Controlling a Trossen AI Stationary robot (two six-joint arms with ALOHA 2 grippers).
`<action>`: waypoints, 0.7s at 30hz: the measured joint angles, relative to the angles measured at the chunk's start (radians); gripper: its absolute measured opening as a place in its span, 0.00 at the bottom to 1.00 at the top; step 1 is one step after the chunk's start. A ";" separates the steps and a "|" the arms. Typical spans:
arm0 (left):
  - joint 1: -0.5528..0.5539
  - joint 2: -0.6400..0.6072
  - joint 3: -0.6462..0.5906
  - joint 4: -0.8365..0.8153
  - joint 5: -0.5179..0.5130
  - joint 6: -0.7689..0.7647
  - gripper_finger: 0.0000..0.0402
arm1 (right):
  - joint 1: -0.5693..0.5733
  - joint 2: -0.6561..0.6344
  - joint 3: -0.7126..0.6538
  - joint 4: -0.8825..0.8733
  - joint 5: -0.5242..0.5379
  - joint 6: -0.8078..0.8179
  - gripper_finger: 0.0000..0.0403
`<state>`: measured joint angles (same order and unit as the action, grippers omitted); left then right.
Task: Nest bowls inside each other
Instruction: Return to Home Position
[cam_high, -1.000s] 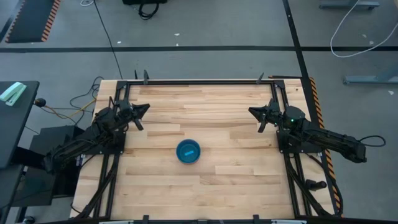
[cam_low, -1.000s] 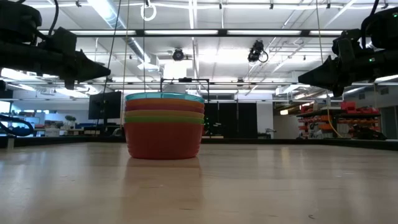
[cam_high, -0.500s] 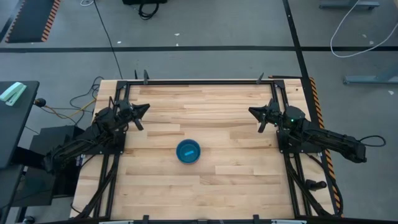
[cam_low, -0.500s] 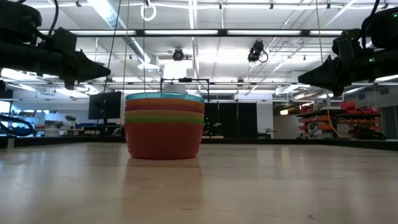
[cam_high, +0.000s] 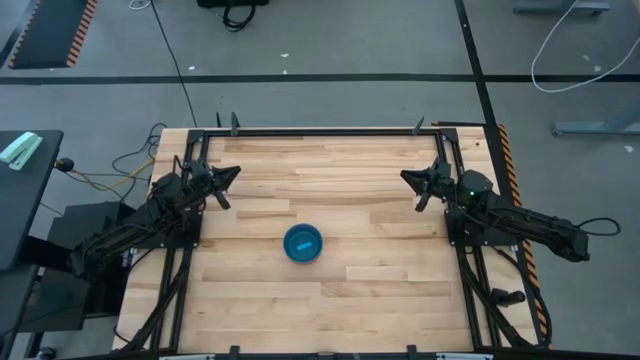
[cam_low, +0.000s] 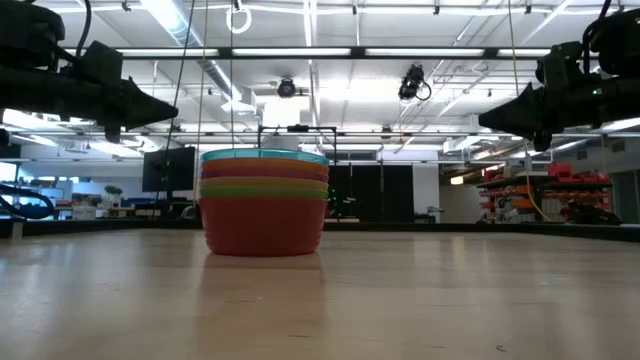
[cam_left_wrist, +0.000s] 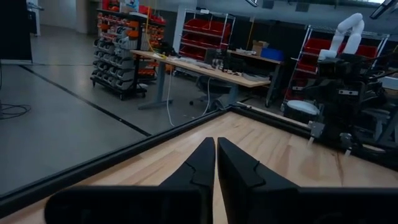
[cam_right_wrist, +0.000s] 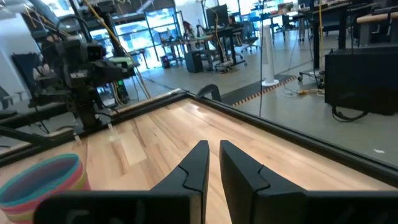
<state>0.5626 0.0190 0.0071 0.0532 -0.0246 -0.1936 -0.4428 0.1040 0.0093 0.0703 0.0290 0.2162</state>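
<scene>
The bowls stand nested in one upright stack (cam_low: 264, 204) resting on its base near the middle of the table. The bright blue bowl (cam_high: 303, 243) is on top; orange, green and a red-orange bowl show below it in the low view, and the stack's rims (cam_right_wrist: 43, 180) also show in the right wrist view. My left gripper (cam_high: 232, 174) hovers shut over the table's far left part, well clear of the stack. My right gripper (cam_high: 407, 179) hovers over the far right part, its fingers (cam_right_wrist: 211, 149) nearly together.
A black metal frame (cam_high: 320, 130) runs along the table's edges. Bare wood lies all around the stack. The left wrist view shows the far edge rail (cam_left_wrist: 124, 155) and the right arm's base (cam_left_wrist: 348, 124) across the table.
</scene>
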 joint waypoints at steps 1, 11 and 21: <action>0.000 0.000 0.000 0.001 0.000 0.000 0.06 | 0.000 0.000 0.000 -0.005 0.001 -0.004 0.12; 0.000 0.000 0.000 0.007 0.000 -0.004 0.09 | 0.000 -0.002 0.000 -0.028 0.025 -0.034 0.12; 0.000 0.000 0.000 0.009 0.000 -0.003 0.06 | 0.000 -0.002 0.000 -0.044 0.024 -0.045 0.12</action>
<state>0.5629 0.0190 0.0074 0.0620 -0.0248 -0.1967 -0.4427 0.1020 0.0090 0.0265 0.0528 0.1710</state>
